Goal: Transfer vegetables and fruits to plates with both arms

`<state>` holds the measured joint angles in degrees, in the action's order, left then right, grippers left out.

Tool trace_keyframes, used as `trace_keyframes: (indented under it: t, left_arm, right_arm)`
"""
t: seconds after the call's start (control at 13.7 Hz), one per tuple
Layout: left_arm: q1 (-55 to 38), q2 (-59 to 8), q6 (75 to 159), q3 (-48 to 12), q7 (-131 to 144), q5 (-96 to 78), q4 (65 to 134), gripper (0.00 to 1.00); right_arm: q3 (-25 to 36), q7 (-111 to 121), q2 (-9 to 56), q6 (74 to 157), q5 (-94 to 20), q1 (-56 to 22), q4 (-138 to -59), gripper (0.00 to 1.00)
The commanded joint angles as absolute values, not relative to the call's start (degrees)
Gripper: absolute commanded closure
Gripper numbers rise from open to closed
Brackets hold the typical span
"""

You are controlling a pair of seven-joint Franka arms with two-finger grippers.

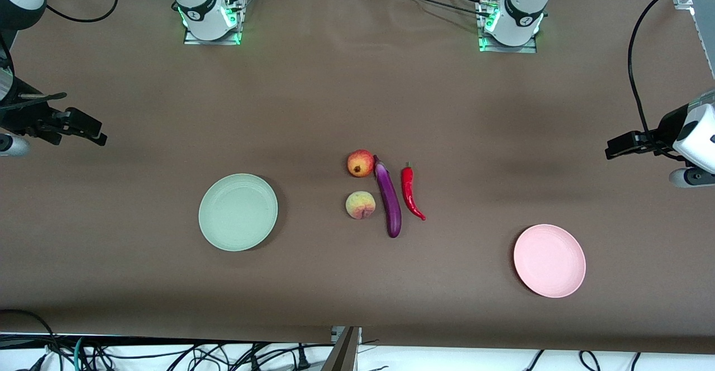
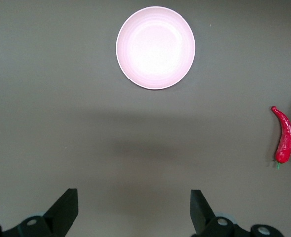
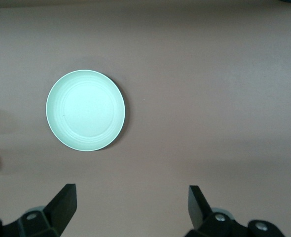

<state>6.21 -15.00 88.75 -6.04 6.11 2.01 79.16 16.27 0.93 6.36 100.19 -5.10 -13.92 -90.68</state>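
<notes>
Four items lie mid-table: a red-yellow pomegranate (image 1: 360,163), a pale peach (image 1: 360,204) nearer the camera, a long purple eggplant (image 1: 389,198) beside them, and a red chili (image 1: 410,192) beside the eggplant. The mint green plate (image 1: 238,212) lies empty toward the right arm's end, and the pink plate (image 1: 549,260) lies empty toward the left arm's end. My right gripper (image 1: 99,135) hovers open over bare table at its end, with the green plate (image 3: 85,109) in its wrist view. My left gripper (image 1: 611,151) hovers open at the other end, seeing the pink plate (image 2: 155,48) and the chili (image 2: 282,136).
A brown cloth covers the table (image 1: 357,91). Both arm bases (image 1: 209,13) (image 1: 511,22) stand along the edge farthest from the camera. Black cables hang near each end of the table and below its nearest edge.
</notes>
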Motion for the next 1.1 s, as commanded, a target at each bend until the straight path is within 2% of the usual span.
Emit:
trace_keyframes:
  t: [0.0,1.02]
  left_arm:
    - [6.3,-16.0,87.5,-6.3,5.1,1.5,77.0,0.0]
    - [5.9,-16.0,87.5,-6.3,5.3,1.6,75.4,0.0]
  right_arm:
    - [16.1,1.2,5.4,99.8,-4.5,-13.7,-91.1,0.0]
    - [14.5,1.3,5.3,99.8,-4.4,-14.0,-90.9,0.0]
